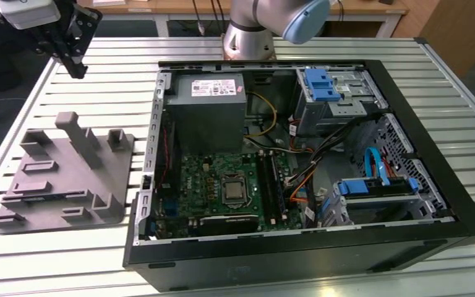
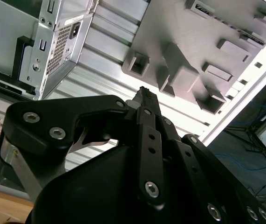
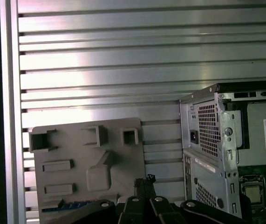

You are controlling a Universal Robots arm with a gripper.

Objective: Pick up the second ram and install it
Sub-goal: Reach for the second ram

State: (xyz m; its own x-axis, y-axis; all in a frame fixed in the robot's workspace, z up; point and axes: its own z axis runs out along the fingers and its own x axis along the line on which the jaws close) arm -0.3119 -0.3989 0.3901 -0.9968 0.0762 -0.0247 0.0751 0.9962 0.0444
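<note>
In the first wrist view the second ram (image 3: pixel 74 204) is a thin bluish dark stick lying along one edge of the grey holder block (image 3: pixel 88 170). My gripper (image 3: pixel 145 180) hangs above the table beside that block, apart from the stick, its fingers pressed together on nothing. The exterior view puts my gripper (image 1: pixel 78 70) high over the table's far corner on that view's left, well above the holder block (image 1: pixel 64 173). In the second wrist view the gripper (image 2: pixel 145 94) shows its tips meeting. The green board (image 1: pixel 221 185) with its long black slots (image 1: pixel 269 184) lies inside the open computer case (image 1: pixel 435 148).
The case stands on a slatted metal table (image 1: pixel 72 260), with a grey power supply (image 1: pixel 208 105), blue drive brackets (image 1: pixel 320 83) and loose cables inside. The arm's base (image 1: pixel 250 37) rises behind the case. Upright posts (image 1: pixel 81 133) stick out of the holder block.
</note>
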